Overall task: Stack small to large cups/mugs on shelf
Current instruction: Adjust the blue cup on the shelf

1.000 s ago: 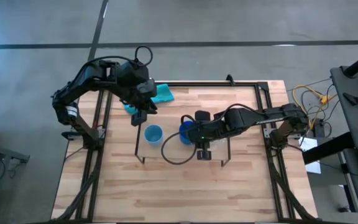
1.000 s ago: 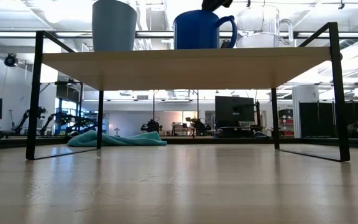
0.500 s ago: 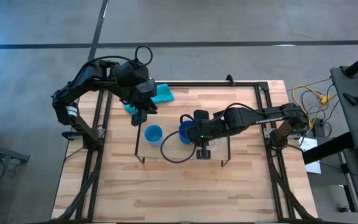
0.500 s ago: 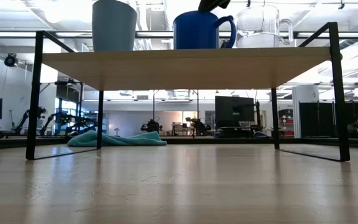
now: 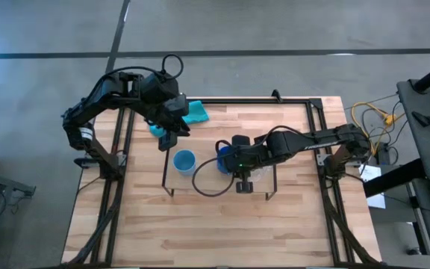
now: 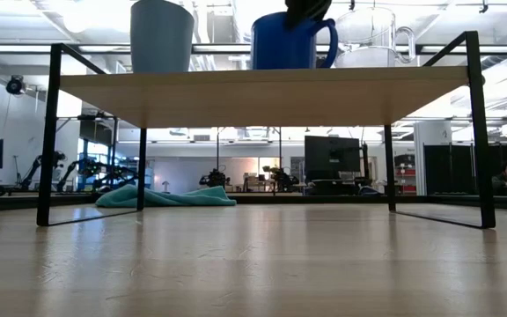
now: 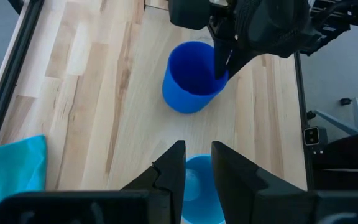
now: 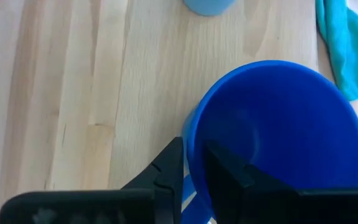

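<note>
Gripping the wall of the dark-blue mug (image 8: 278, 130), the right gripper (image 8: 191, 165) stands over the middle of the shelf (image 6: 262, 88), its two fingers (image 8: 166, 168) nearly closed, one inside the mug's rim and one outside. In the low view the mug (image 6: 287, 44) sits on the shelf board with the dark gripper dipping into its top, its handle turned toward the clear glass cup (image 6: 372, 40). That glass cup stands on the shelf just beside the mug, on the handle side of the right gripper. On the gripper's other side, a little apart from the mug, stands the light-blue cup (image 6: 161, 35), also upright on the board.

From above, the right gripper (image 5: 235, 159) reaches in from the table's (image 5: 200, 232) right edge, with the mug (image 5: 223, 159) under it and the light-blue cup (image 5: 184, 161) just beyond.

The left gripper (image 7: 196, 163) hangs behind the shelf, near the light-blue cup (image 7: 197, 180), its fingers a narrow gap apart and holding nothing. A teal cloth (image 5: 195, 113) lies on the table just beside this arm.
</note>
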`<state>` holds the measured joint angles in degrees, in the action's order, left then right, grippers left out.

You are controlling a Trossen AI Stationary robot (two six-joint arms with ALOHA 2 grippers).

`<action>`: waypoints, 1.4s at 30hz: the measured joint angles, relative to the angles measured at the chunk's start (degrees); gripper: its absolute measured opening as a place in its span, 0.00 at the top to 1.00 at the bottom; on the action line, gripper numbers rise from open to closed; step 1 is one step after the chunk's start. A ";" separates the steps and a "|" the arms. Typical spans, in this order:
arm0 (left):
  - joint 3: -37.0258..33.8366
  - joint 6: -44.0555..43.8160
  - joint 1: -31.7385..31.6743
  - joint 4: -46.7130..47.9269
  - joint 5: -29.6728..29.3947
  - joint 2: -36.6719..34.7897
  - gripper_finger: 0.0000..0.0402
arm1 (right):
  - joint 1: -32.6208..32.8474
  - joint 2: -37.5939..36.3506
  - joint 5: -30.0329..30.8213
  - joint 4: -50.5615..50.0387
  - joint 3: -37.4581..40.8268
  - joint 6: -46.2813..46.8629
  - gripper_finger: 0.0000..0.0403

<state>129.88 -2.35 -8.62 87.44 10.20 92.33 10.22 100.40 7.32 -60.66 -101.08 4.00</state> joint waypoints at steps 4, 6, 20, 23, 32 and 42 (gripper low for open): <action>0.00 0.00 0.00 0.00 -0.01 0.00 0.84 | -0.04 0.00 0.10 0.20 0.16 -1.17 0.87; 0.00 0.00 0.00 0.01 -0.01 0.00 0.84 | -0.04 0.00 0.17 0.20 0.18 -2.46 0.88; 0.00 0.03 0.00 0.02 0.00 0.00 0.84 | -0.15 0.00 -6.32 1.80 0.18 -19.89 0.97; 0.00 0.10 -0.02 0.02 -0.01 0.00 0.84 | -0.13 0.00 -10.73 3.29 0.18 -21.37 0.98; 0.00 0.13 -0.02 0.02 -0.01 -0.01 0.84 | -1.07 0.00 -12.01 4.73 0.18 -22.55 0.98; 0.00 0.22 -0.02 0.04 0.00 -0.01 0.84 | -4.19 0.00 -14.88 6.95 0.18 -19.64 0.96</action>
<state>129.88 -2.13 -8.64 87.48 10.20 92.33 6.03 100.40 -7.56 -53.71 -100.90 -15.64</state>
